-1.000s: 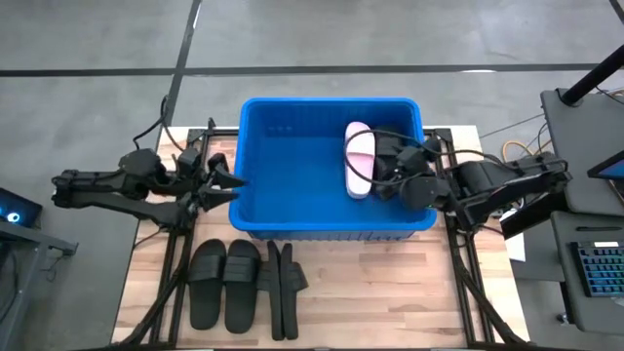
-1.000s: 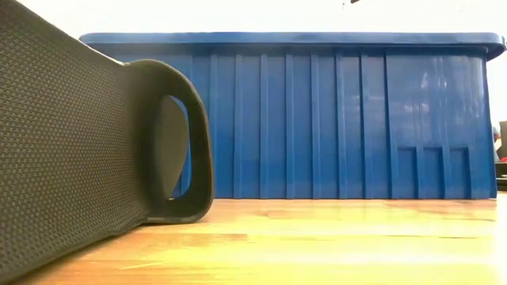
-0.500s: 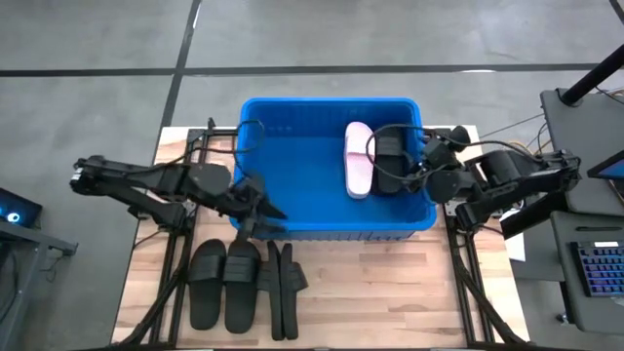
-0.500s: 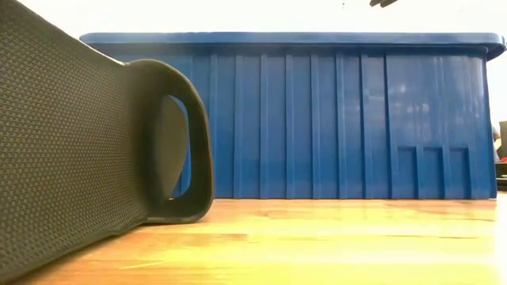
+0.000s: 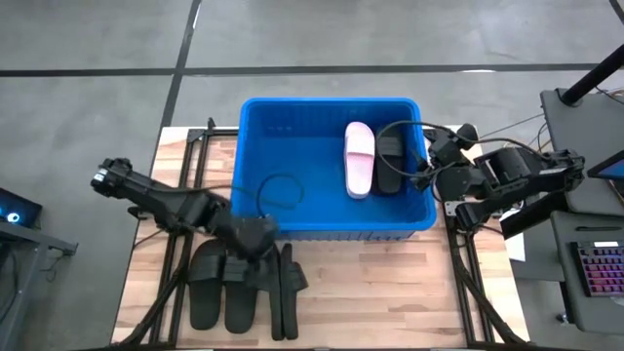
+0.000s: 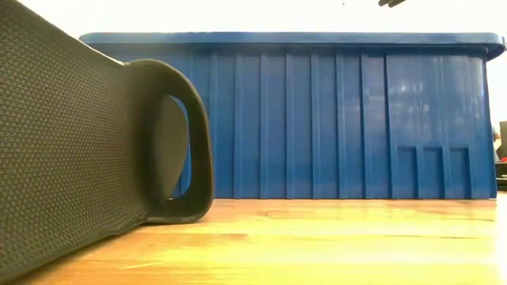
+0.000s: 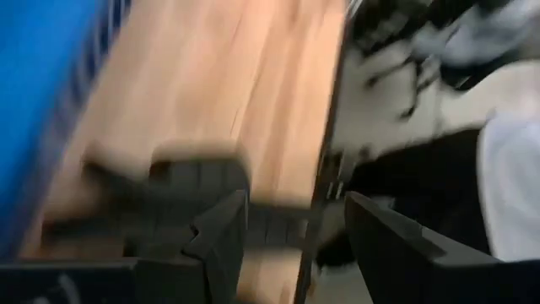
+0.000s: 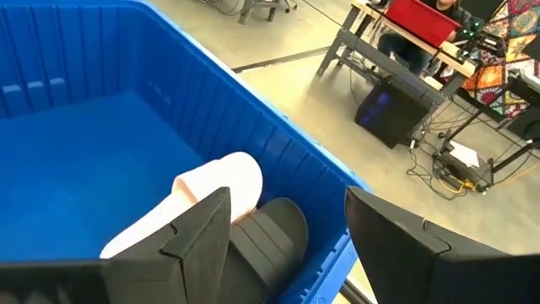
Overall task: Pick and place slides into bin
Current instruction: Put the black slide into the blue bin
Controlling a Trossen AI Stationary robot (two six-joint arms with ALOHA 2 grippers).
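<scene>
The blue bin (image 5: 292, 171) stands at the table's far middle. A pale pink slide (image 5: 359, 159) and a black slide (image 5: 390, 164) lie side by side on its floor; both also show in the right wrist view, pink (image 8: 221, 191) and black (image 8: 272, 236). Several black slides lie on the table in front of the bin: two flat (image 5: 209, 285), two on edge (image 5: 283, 288). My left gripper (image 5: 259, 239) is open above them (image 7: 291, 245), over a black slide (image 7: 181, 190). My right gripper (image 5: 427, 175) is open and empty at the bin's right rim (image 8: 291, 245).
A black slide (image 6: 79, 150) fills the left of the low view, in front of the bin's ribbed near wall (image 6: 333, 119). Bare wooden table (image 5: 390, 288) lies to the right of the slides. Cables loop over the bin's rim (image 5: 278, 185).
My left gripper has swung from the bin's left side toward the near edge and to the right, and now hangs over the black slides on the table. My right gripper has drawn back toward the right edge, off the black slide that lies in the bin beside the pink one.
</scene>
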